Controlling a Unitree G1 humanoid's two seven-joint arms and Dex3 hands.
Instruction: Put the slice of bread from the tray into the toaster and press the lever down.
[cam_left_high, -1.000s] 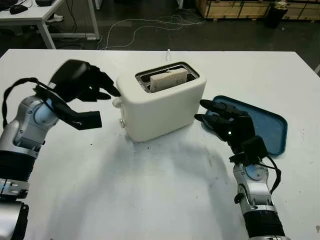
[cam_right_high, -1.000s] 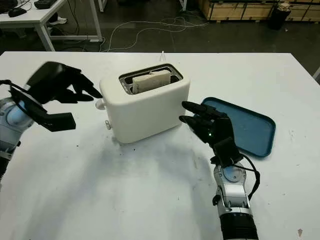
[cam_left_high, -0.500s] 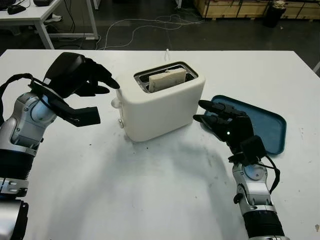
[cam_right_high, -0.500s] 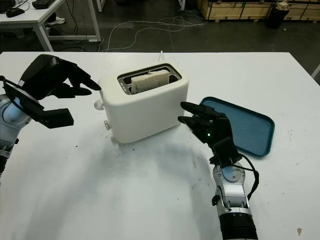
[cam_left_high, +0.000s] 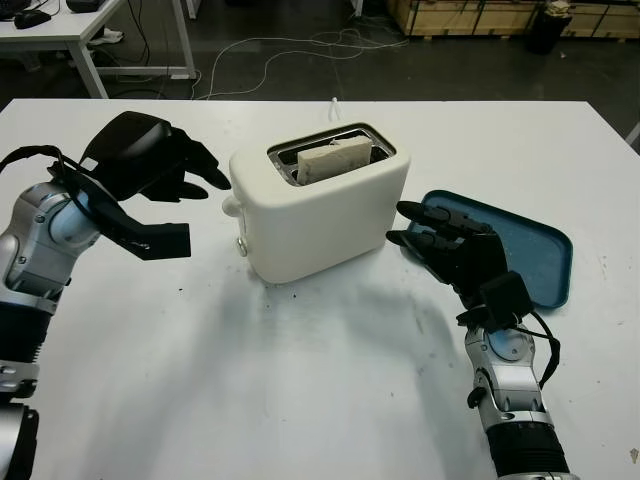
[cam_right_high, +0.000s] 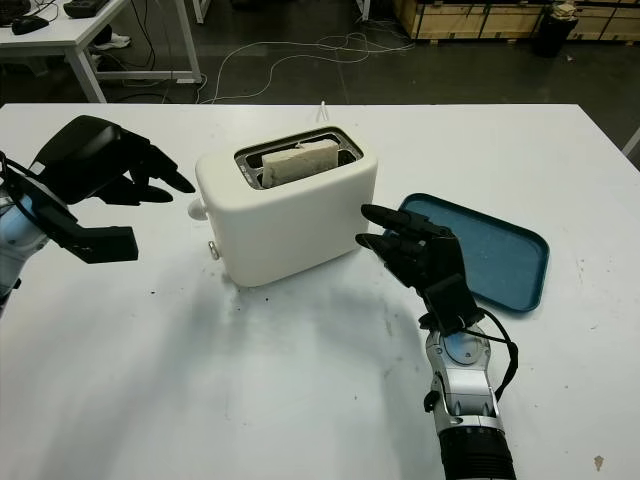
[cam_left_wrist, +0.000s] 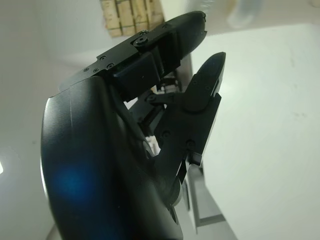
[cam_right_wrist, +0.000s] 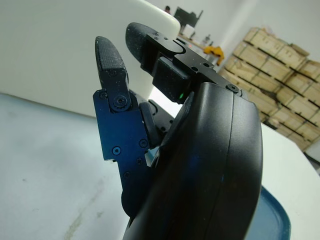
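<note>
A cream toaster (cam_left_high: 320, 215) stands mid-table with the slice of bread (cam_left_high: 338, 160) upright in its slot, the top edge showing. Its lever knob (cam_left_high: 233, 207) sticks out of the end that faces my left hand. My left hand (cam_left_high: 215, 185) hovers open just beside that end, fingertips pointing at the toaster and a small gap from the knob. My right hand (cam_left_high: 412, 227) is open by the toaster's other end, over the near corner of the blue tray (cam_left_high: 530, 255), which holds nothing. In the right wrist view its fingers (cam_right_wrist: 112, 65) stand close to the toaster's wall (cam_right_wrist: 45, 50).
The white table (cam_left_high: 300, 380) stretches wide in front of the toaster. The toaster's cord (cam_left_high: 335, 103) runs off the far edge. Beyond are cables on the floor (cam_left_high: 300, 45), another table (cam_left_high: 60, 30) and wooden crates (cam_left_high: 470, 15).
My left hand, beside the toaster's lever end, drew a little away to the left. The right hand, toaster and bread have hardly moved.
</note>
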